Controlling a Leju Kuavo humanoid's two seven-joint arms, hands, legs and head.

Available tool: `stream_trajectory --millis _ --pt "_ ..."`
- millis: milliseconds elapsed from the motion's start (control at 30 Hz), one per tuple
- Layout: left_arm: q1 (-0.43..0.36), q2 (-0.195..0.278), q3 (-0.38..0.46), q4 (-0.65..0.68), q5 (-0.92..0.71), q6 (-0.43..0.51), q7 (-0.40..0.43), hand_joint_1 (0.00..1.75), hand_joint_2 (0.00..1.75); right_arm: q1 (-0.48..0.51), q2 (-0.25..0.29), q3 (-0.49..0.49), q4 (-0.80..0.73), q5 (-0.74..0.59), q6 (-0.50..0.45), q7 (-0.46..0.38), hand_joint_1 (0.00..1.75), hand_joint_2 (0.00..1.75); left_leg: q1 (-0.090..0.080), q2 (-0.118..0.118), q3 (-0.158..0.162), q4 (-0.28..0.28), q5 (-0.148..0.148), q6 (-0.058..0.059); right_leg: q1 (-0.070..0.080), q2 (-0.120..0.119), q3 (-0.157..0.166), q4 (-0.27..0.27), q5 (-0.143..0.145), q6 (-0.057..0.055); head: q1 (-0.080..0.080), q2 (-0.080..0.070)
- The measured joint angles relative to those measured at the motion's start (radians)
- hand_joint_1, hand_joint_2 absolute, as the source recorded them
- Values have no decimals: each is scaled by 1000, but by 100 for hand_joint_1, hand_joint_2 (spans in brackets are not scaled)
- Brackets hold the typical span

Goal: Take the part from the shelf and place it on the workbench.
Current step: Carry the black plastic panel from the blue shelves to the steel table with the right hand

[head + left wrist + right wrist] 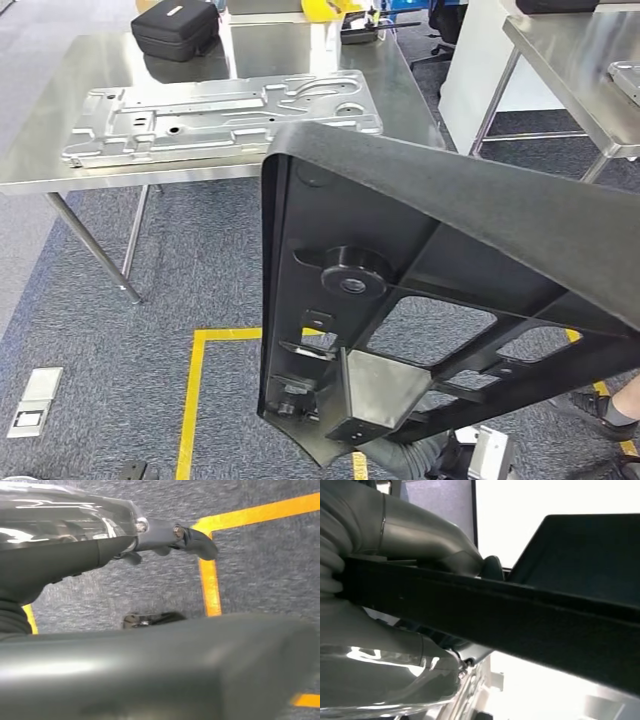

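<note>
Right hand (395, 595) fingers (433, 545) are clamping the black part (453, 260) by its edge, left hand (113, 545) fingers (196, 540) are curling beside it, grip unclear, carrying it tilted above the carpet, short of the steel counter (45, 150).

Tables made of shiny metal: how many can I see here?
2. One table stands ahead, bearing a grey stamped plate and a black case. The second table is at the far right, partly cut off. The black part held up front may hide more.
</note>
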Motion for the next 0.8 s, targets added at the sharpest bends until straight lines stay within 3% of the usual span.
stream_trajectory --millis 100,167,267,300,333,367,433,467,500,567,667,733,800 --pt "-2 0 0 0 0 0 0 0 0 1 0 0 -1 -1 0 0 175 175 0 0 3 -2 -6 -11 0 2 6 -13 -10 -16 -1 0" --pt "-4 -1 -1 0 0 0 0 0 0 -1 0 0 -1 -2 0 0 175 175 2 0 -10 32 -29 -21 -5 0 12 -17 -13 -26 -1 0" --pt "-2 -1 -1 0 0 0 1 0 0 0 1 0 -1 -3 0 0 175 175 6 0 -105 207 -101 -33 -7 -3 18 -18 -20 -35 0 0" --pt "-1 -1 -1 0 0 0 1 0 0 0 1 0 -1 -3 0 0 175 175 7 0 -136 255 -108 -35 -7 -3 20 -18 -23 -36 0 0" --pt "1 -1 -1 0 0 0 1 0 0 1 1 0 -1 -3 0 0 175 175 7 0 -153 272 -96 -34 -7 -2 25 -17 -26 -36 0 0" --pt "2 -1 -1 0 0 0 1 0 0 1 1 0 -1 -3 0 0 175 175 7 0 -151 249 -63 -32 -6 -1 31 -17 -31 -35 0 0" --pt "2 0 -1 0 0 0 1 0 0 1 1 0 -1 -3 0 0 175 175 4 -1 -110 133 20 -22 -6 0 48 -18 -41 -31 -1 0" --pt "2 0 -1 0 0 0 1 0 0 1 1 0 -1 -3 0 0 175 175 2 -1 -89 82 46 -16 -5 1 54 -19 -46 -28 -1 0" --pt "2 0 -1 0 0 0 1 0 0 0 1 0 -1 -3 0 -1 175 175 -1 -1 -75 48 54 -10 -5 2 57 -19 -49 -24 -1 0" --pt "1 1 -1 0 0 0 1 0 0 0 1 0 -1 -3 0 -1 175 175 -6 -1 -67 27 43 -2 -4 1 55 -21 -52 -13 -1 0" --pt "2 1 -1 0 0 0 1 0 0 -1 1 -1 -2 -3 0 -2 175 175 1 0 -55 6 40 8 -4 0 51 -2 -70 1 0 0" --pt "0 1 -1 0 0 0 1 0 0 -1 0 -1 -2 -3 0 -2 175 175 4 2 -46 -1 38 16 -3 0 5 93 -117 6 0 0" --pt "1 1 -2 0 0 0 1 0 0 2 0 -1 -1 -2 0 -2 175 175 3 3 -41 0 33 20 -4 0 -66 214 -157 10 0 0"
